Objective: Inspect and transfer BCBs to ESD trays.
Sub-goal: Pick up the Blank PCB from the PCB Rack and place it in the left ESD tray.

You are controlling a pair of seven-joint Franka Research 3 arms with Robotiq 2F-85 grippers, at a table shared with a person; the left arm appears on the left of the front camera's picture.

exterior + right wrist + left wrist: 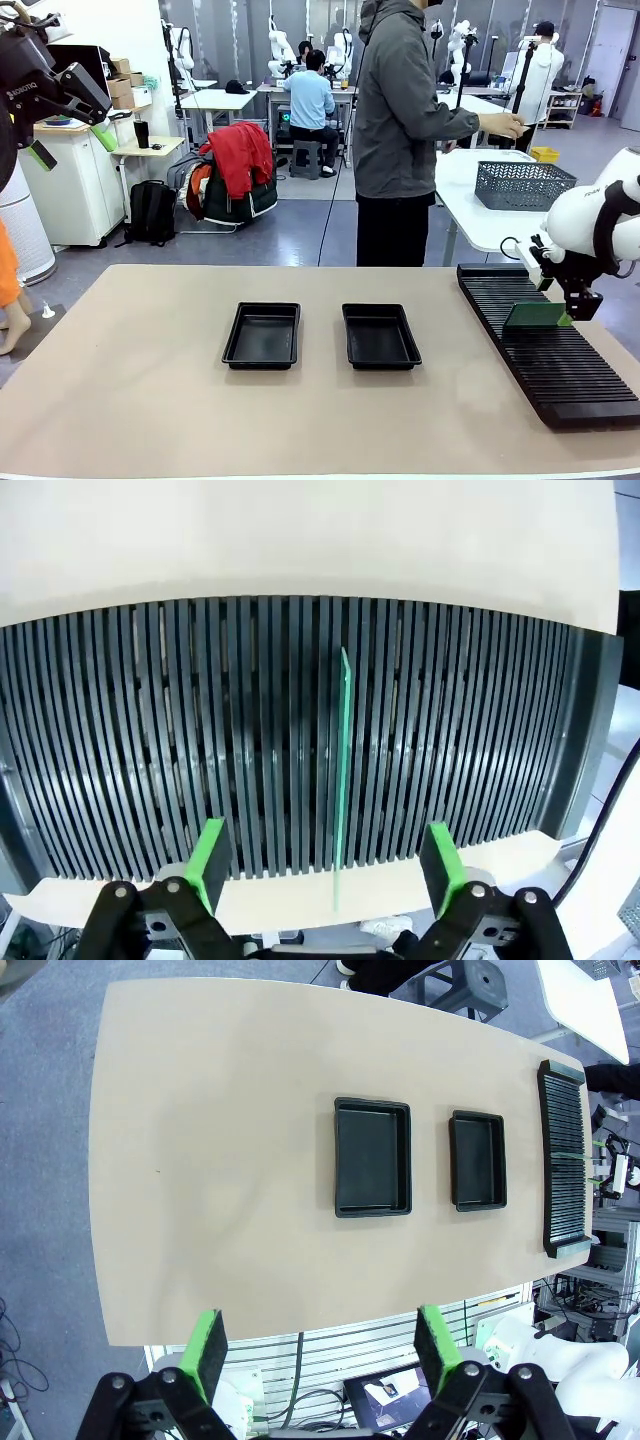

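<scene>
At 3 o'clock of the empty ESD trays (pixel 262 306), the BCB (pixel 344 770) is stood on edge in the slotted rack (pixel 150 730) and should be centred within the wide-spread, empty right gripper (pixel 325 865) before being pinched and lifted straight; the left gripper (pixel 322 1352) is likewise spread.

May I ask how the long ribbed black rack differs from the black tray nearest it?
The long black ribbed rack is far longer than the shallow black plastic tray. The rack is slotted; the tray's floor is smooth. The rack holds one thin green board on edge; the tray holds nothing. Both are black, on the beige table.
</scene>
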